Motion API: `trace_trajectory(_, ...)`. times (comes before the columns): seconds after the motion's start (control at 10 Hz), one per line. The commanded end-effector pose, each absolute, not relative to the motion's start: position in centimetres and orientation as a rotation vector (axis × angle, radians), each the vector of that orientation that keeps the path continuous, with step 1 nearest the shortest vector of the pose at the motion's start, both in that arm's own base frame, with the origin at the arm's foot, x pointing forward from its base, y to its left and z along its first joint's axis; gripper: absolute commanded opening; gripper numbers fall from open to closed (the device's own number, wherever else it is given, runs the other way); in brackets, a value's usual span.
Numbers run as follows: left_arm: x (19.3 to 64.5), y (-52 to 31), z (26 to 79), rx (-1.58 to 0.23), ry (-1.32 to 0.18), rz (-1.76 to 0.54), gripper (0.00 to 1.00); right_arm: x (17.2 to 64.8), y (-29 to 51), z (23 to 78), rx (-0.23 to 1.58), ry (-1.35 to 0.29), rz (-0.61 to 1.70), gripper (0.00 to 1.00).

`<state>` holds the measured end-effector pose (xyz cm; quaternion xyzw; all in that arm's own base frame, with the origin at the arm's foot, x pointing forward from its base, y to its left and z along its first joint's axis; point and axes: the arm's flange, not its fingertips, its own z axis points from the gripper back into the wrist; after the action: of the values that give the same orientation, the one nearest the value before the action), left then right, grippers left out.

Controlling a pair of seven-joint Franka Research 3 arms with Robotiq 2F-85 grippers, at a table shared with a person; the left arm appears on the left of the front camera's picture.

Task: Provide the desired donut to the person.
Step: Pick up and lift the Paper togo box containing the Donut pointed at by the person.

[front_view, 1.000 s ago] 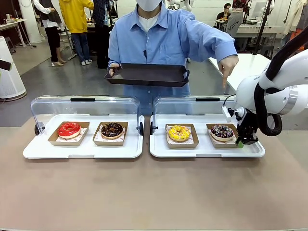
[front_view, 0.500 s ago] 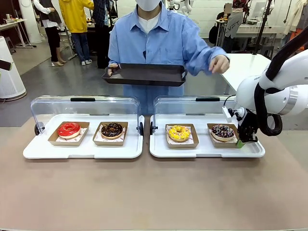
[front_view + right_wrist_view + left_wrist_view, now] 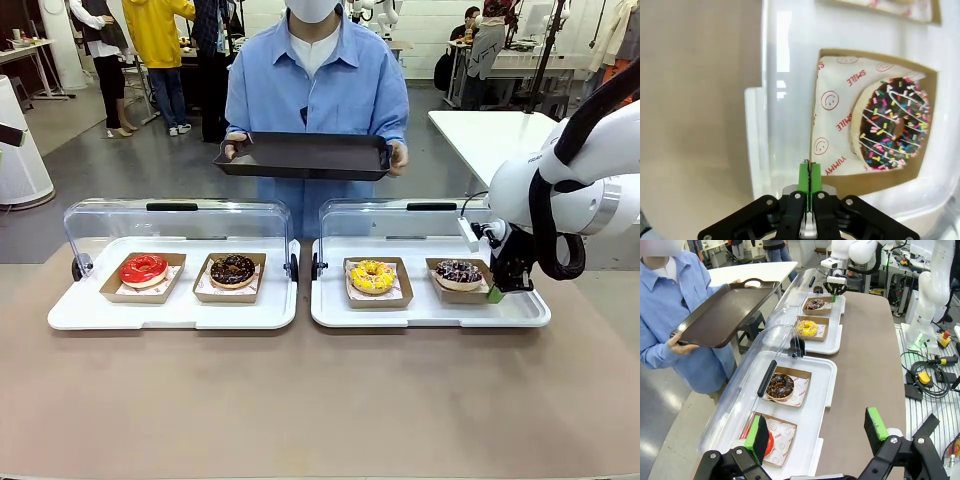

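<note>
**Right hand pinched on the boat wall: lift level, go slow**

- The sprinkle donut (image 3: 890,125) sits in its cardboard boat (image 3: 455,292). I read it as the one wanted, since it's the one gripped.
- The right hand (image 3: 809,170) is on the outer side of the sprinkle donut. Its pads are together on that thin side wall of the boat and don't touch the icing.
- The boat looks slightly tipped. I can't tell if it has cleared the white tray (image 3: 430,318) under the donut.
- A one-wall pinch will likely let the far side sag. Lift straight up and slowly, and keep the wrist level so the donut doesn't slide toward the low side.
- The yellow donut (image 3: 372,275) is next to the sprinkle donut on the inner side. Don't swing the boat that way while it's low.
- The clear lid (image 3: 400,220) stands open just behind the sprinkle donut. Get above its edge before moving forward.
- The person (image 3: 320,80) is beyond the sprinkle donut, holding a dark tray (image 3: 305,155) in both hands. Set the boat flat on it and release only once it's resting.
- The left hand (image 3: 817,431) is well away from the sprinkle donut, at the other end of the counter (image 3: 320,400). Its pads are apart and it holds nothing, so it's not needed.
</note>
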<state>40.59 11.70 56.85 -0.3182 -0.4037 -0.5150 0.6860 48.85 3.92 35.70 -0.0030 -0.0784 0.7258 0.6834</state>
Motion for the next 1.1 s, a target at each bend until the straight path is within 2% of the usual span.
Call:
trace_trajectory(0.0, 40.5, 11.8, 57.0, -0.71, -0.907, -1.154, 1.0, 44.9, 5.8, 39.1, -0.06, -0.17, 1.659, 0.0)
trace_trajectory(0.6, 40.5, 11.8, 57.0, -0.71, -0.907, -1.154, 1.0, 35.9, 11.5, 53.0, -0.186, -0.05, 1.653, 0.0)
trace_trajectory(0.8, 40.5, 11.8, 57.0, -0.71, -0.907, -1.154, 1.0, 33.9, 12.6, 57.9, -0.184, -0.068, 1.64, 0.0)
trace_trajectory(1.0, 40.5, 11.8, 57.0, -0.71, -0.907, -1.154, 1.0, 34.0, 13.5, 61.9, -0.198, -0.105, 1.591, 0.0)
